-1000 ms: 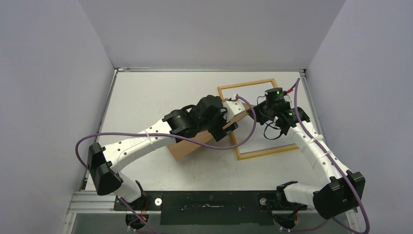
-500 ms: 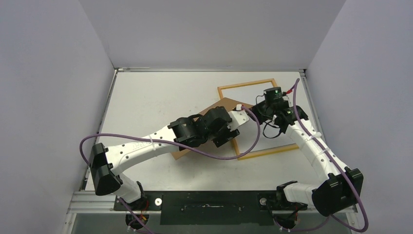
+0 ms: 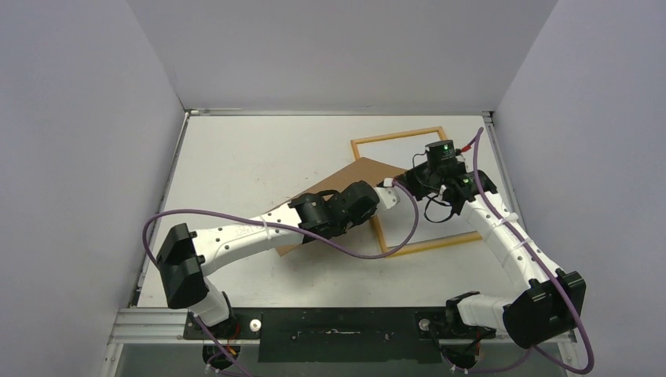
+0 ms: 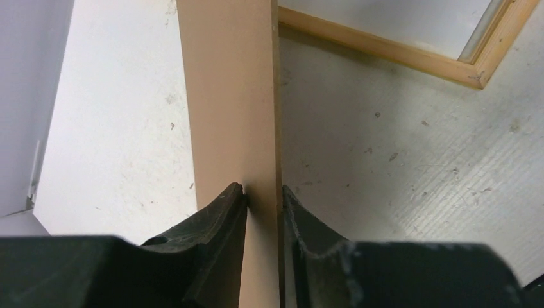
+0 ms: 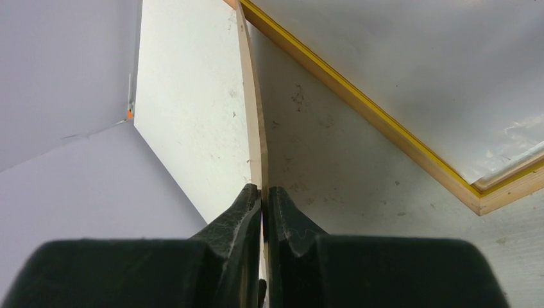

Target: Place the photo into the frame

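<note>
The frame (image 3: 397, 138) lies on the table at the back right, wood-coloured side up. A yellow strip shows along the frame's (image 5: 359, 96) inner edge, and one corner of the frame (image 4: 385, 48) appears in the left wrist view. The photo is hidden. A brown backing board (image 3: 345, 184) hangs tilted over the frame's left rail. My left gripper (image 3: 385, 198) (image 4: 263, 192) is shut on the board (image 4: 231, 96), a finger against each side. My right gripper (image 3: 410, 179) (image 5: 265, 190) is shut on the board's thin edge (image 5: 255, 115).
A pale glossy sheet (image 5: 449, 77) fills the frame's opening. Purple cables (image 3: 353, 247) loop from both arms over the table near the board. Grey walls close in the table on the left (image 3: 78, 157), back and right.
My left gripper moved down and closed on the board. The board tipped from standing on edge to a flatter tilt. The right gripper barely moved.
</note>
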Controlling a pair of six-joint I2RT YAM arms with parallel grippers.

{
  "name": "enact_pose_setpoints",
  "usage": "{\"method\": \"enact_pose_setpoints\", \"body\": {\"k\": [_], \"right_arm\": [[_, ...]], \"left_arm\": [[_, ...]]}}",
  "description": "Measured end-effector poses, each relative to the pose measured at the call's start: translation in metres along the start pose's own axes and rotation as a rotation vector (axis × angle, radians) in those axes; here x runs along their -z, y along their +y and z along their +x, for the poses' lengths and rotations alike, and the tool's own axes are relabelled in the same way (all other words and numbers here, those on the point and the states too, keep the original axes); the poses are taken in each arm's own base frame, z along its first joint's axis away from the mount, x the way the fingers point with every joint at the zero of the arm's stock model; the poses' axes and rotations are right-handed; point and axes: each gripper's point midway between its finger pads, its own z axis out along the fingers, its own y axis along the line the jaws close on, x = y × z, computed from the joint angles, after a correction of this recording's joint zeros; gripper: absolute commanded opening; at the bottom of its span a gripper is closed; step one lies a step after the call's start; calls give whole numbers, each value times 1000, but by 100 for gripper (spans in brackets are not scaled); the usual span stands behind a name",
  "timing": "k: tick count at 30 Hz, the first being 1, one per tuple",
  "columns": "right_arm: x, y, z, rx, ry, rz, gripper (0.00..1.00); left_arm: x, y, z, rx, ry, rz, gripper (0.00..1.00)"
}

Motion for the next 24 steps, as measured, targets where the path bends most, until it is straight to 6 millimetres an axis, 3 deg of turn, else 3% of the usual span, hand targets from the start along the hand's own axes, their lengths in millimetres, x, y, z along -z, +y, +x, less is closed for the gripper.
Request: {"method": "enact_pose_setpoints", "body": {"k": [3,5,10,14,19,24], "right_arm": [[0,2,1,-7,4,-5,0],[0,5,1,-18,7,-20,3],[2,14,2,-44,18,-53,49],[4,15,4,-46,27,-58,73],[10,22,-4,-26,13,-103,81],[24,46,-22,17,-24,-217,80]], "left_arm": [[2,7,0,-31,8,-26,0],[4,13,-1,-58,13,-52,0],[8,22,-2,-98,23,-82,0],[11,28,-6,-94,19,-101,0],[12,35,-6,-85,25,-110,0],[12,54,-10,-38,22,-105,0]]}}
